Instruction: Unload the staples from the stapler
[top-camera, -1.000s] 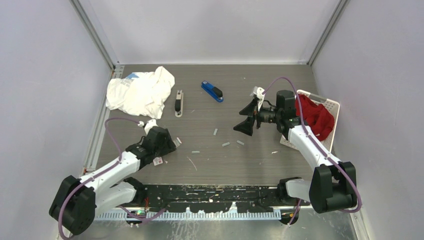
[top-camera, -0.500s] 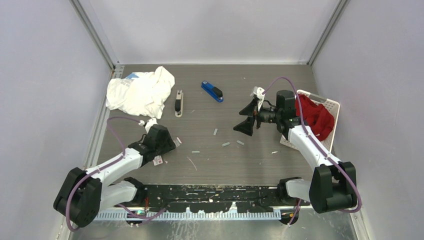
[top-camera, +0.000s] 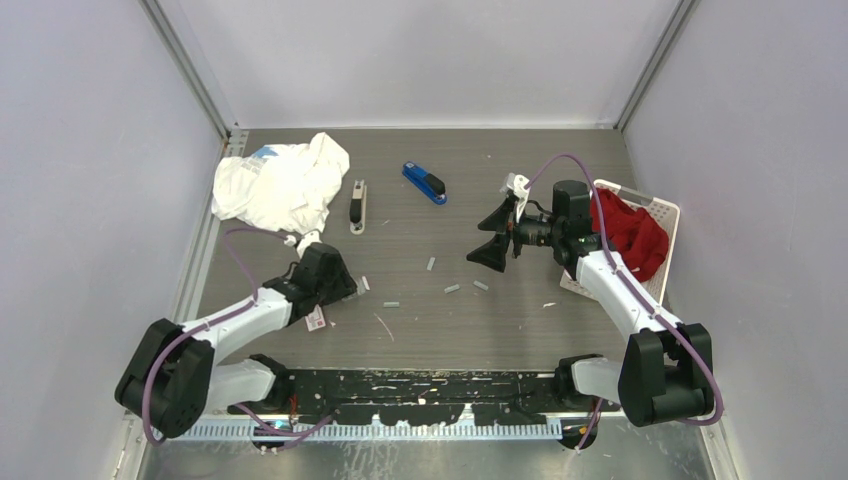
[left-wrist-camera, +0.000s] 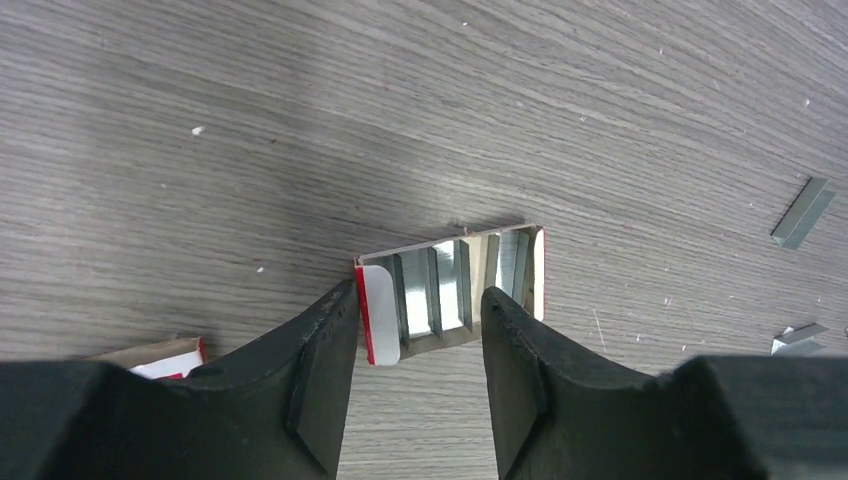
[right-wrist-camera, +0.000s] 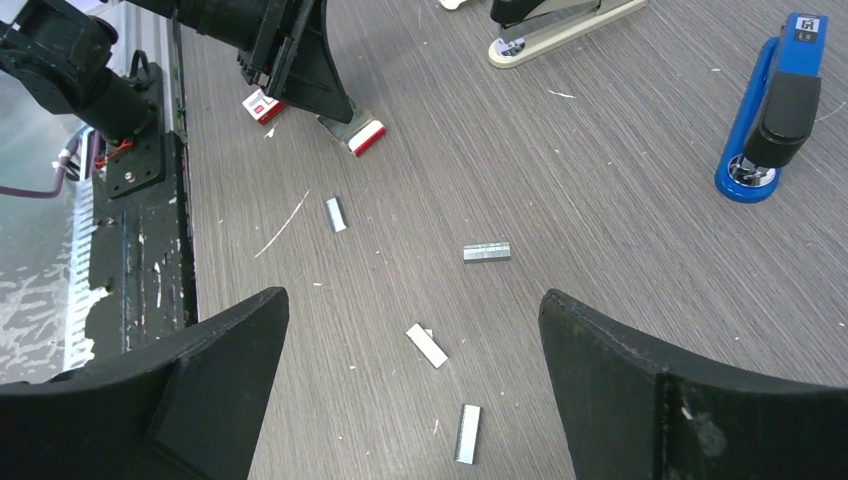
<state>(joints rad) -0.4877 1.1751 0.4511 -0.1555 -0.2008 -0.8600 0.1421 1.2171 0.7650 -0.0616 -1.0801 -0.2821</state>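
- The left gripper (left-wrist-camera: 420, 318) sits low over the grey table (top-camera: 470, 335) with its jaws partly parted; the black fingers (left-wrist-camera: 318, 370) flank the near end of a small open card tray (left-wrist-camera: 537, 270)
- I cannot tell whether the fingers press on the tray or only stand around it; the tray is wider than the gap between them
- Silvery staple strips (left-wrist-camera: 440, 288) lie side by side inside the tray, and its red-and-white end flap touches the finger seen on the left in the wrist view
- The red-and-white sleeve (top-camera: 316, 320) of the box lies on the table just beside the left gripper, on the near side
- The loose staples (right-wrist-camera: 487, 251) lie on the bare table between the 2 arms: 4 short strips show in the right wrist view, scattered apart from each other and well apart from both staplers
- The right gripper (right-wrist-camera: 408, 296) is spread wide and holds nothing; it hangs above the table, facing the left arm across the scattered strips
- The blue stapler (top-camera: 424, 182) rests on its base toward the far middle of the table, black handle on top
- The beige stapler (top-camera: 357, 206) lies to its left, near the edge of a crumpled white cloth (top-camera: 275, 185)
- A white basket (top-camera: 668, 212) stands at the right edge of the table, behind the right arm, with a red cloth (top-camera: 632, 235) in it
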